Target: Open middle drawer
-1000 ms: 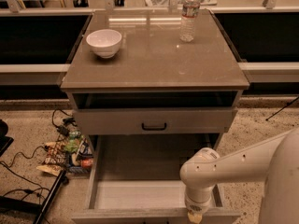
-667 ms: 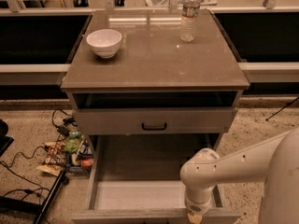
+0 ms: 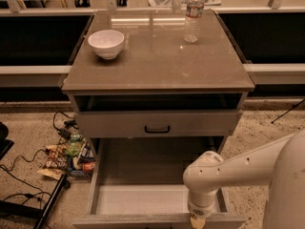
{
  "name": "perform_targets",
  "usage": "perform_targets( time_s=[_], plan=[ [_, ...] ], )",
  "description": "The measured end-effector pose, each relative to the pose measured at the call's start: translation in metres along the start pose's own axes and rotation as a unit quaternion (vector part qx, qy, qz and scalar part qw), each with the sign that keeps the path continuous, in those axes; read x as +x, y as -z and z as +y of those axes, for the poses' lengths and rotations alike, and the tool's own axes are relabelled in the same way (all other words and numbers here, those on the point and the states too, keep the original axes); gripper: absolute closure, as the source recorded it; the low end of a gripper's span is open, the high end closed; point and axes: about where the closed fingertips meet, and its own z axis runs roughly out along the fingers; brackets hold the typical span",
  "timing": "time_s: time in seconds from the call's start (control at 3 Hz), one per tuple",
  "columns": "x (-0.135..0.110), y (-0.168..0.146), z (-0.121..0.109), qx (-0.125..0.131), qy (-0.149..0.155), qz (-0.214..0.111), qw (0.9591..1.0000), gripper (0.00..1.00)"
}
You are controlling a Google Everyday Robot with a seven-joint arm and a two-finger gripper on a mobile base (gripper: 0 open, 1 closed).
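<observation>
The middle drawer (image 3: 143,199) stands pulled far out below the cabinet, showing its plain grey inside. Its low front (image 3: 119,221) runs along the bottom edge of the view, and its handle is out of view. My gripper (image 3: 197,222) hangs from the white arm (image 3: 224,173) at the drawer's front edge, right of centre, cut off by the bottom of the view. Above the open drawer, the taller-fronted grey drawer (image 3: 114,124) with a black bar handle (image 3: 157,129) is shut.
A white bowl (image 3: 106,43) and a clear water bottle (image 3: 193,14) stand on the cabinet's top (image 3: 157,61). Snack packets (image 3: 69,156) and black cables (image 3: 19,168) lie on the speckled floor to the left. A dark open gap (image 3: 157,102) runs under the top.
</observation>
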Motion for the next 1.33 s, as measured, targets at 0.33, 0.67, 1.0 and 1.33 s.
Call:
perform_targets(
  time_s=[0.33,0.67,1.0,1.33],
  plan=[
    [0.0,0.0,0.0,0.0,0.0,0.0,1.0,0.14],
    [0.0005,-0.0006,0.0005,-0.001,0.0,0.0,1.0,0.0],
    [0.001,0.0019,0.0005,0.001,0.001,0.0,1.0,0.0],
    [0.0017,0.0053,0.0005,0.003,0.002,0.0,1.0,0.0]
  ],
)
